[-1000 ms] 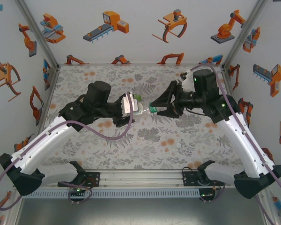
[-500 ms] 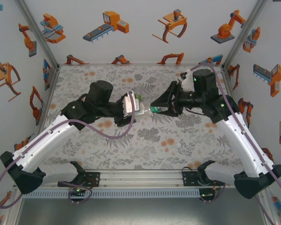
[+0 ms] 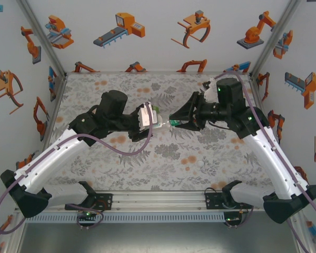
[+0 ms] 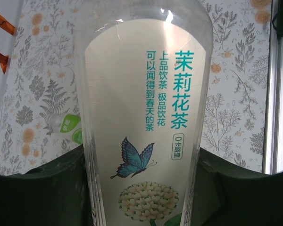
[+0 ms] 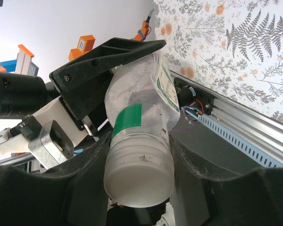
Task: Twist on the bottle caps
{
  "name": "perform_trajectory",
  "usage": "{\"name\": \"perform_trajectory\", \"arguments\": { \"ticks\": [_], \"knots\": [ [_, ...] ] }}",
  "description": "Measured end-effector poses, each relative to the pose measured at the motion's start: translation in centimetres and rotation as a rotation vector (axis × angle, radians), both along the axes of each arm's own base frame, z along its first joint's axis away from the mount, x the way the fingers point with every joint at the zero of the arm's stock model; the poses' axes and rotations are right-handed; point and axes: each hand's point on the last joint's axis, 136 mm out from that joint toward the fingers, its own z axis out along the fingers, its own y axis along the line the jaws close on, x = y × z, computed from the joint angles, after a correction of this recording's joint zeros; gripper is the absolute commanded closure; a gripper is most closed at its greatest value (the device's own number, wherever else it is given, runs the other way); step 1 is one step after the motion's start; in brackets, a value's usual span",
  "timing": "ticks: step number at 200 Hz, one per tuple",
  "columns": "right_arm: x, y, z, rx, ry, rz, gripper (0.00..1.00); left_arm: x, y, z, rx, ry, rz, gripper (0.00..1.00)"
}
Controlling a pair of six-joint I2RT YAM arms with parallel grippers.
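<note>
Bottle [image 3: 157, 120] with the green label band hangs above the middle of the table [image 3: 200, 158] in my top view, lying sideways with its neck towards 3 o'clock. The left gripper [image 3: 149, 119] clamps its body from 9 o'clock, and the right gripper [image 3: 174, 123] meets it from 3 o'clock. On the left wrist camera I see the jaws shut on the printed label. On the right wrist camera the white cap [image 5: 139, 181] sits on the neck, with my right jaws pressed against it at 9 and 3 o'clock.

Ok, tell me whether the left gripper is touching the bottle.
Touching. Left wrist view: the bottle sits clamped in the left gripper, both fingers flush against its sides.
</note>
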Motion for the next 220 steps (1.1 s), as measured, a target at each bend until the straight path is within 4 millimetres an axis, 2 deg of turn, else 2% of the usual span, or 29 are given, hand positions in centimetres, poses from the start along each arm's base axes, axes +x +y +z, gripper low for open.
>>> {"name": "perform_trajectory", "arguments": {
  "ticks": [31,59,107,147,187,220],
  "knots": [
    [0.1,0.0,0.0,-0.003,-0.004,-0.001,0.66,0.0,0.0,0.1,-0.002,-0.001,-0.001,0.38],
    [0.5,-0.2,-1.0,-0.046,-0.017,-0.004,0.68,0.0,0.0,1.0,-0.040,-0.019,0.007,0.28],
    [2.6,-1.4,-5.2,-0.288,-0.018,-0.005,0.70,-0.7,1.0,3.0,-0.122,-0.065,0.032,0.24],
    [5.2,-3.2,-7.6,-0.548,-0.075,0.024,0.73,0.5,1.6,3.4,-0.136,-0.052,0.129,0.24],
    [9.7,-6.2,-10.4,-0.745,-0.084,0.026,0.74,2.3,2.2,3.5,-0.172,0.009,0.277,0.25],
    [14.7,-8.8,-11.5,-0.859,-0.097,-0.012,0.76,4.0,3.2,2.5,-0.194,0.093,0.431,0.24]
  ]
}}
